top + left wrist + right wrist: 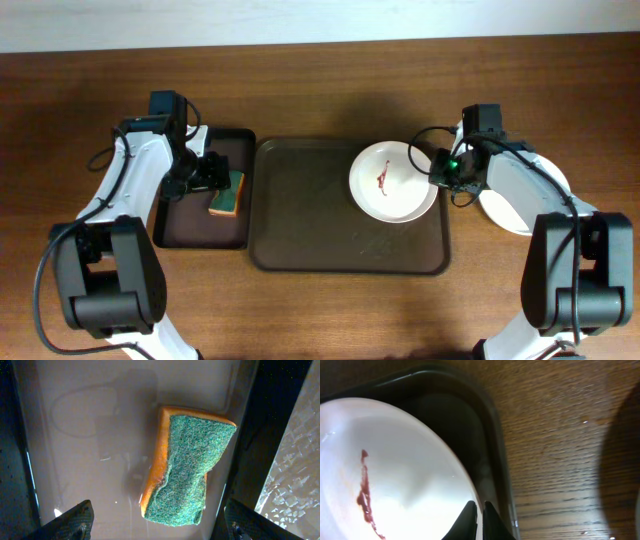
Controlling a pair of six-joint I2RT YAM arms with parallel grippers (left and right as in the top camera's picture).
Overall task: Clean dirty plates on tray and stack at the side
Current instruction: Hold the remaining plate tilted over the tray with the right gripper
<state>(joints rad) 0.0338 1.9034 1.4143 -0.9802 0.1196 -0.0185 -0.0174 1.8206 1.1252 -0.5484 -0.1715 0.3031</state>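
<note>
Plate (392, 180), red-smeared, sits on the tray (300, 225); we see the right pincer (480, 519) pinching its rim, the left pincer (213, 178) spread above the sponge (187, 470).

Overhead faced straight down on tray (300, 225); right wrist, close, shared its right rim and plate (400, 198); left wrist hung over adjacent sponge (186, 472).
</note>
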